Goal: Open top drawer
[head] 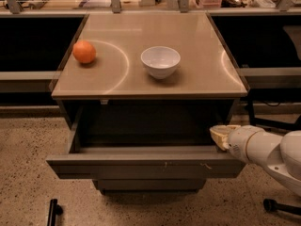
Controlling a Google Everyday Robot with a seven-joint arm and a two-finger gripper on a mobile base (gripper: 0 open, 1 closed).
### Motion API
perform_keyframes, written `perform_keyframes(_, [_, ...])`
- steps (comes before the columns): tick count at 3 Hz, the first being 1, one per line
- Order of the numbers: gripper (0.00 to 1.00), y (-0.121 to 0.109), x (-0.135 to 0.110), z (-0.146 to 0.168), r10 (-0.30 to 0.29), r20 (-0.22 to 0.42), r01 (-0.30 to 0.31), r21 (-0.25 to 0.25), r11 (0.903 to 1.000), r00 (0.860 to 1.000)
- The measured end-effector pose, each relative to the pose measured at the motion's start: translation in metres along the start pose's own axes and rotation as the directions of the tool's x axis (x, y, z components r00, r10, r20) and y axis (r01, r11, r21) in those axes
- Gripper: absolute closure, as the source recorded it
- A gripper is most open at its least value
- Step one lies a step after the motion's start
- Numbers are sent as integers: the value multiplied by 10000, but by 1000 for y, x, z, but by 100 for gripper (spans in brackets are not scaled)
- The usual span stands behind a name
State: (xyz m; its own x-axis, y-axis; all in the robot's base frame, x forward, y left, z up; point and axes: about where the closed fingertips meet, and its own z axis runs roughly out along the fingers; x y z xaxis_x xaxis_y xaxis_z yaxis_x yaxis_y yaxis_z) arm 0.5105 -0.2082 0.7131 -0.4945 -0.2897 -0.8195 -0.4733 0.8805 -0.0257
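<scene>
Beneath the tan cabinet top (202, 51) the top drawer (141, 167) stands well out, the gripper (220, 136) — spread or closed, I cannot tell — just behind its right end, so further off-centre pulling could skew it.

The top drawer (141, 166) stands pulled out at lower centre, its dark cavity reachable from above, forward of the tabletop (197, 46) edge. The gripper (220, 136) occupies the cavity's right end, at lower right. On the tabletop, an orange (84, 52) at upper left and a white bowl (161, 61) at centre stand well apart, with bare surface to the bowl's right.
</scene>
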Motion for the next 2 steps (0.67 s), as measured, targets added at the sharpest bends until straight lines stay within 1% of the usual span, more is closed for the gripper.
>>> perform_keyframes(1, [10, 0, 0, 0, 0, 0, 0, 0, 10000, 10000])
perform_keyframes(2, [0, 0, 0, 0, 0, 0, 0, 0, 10000, 10000])
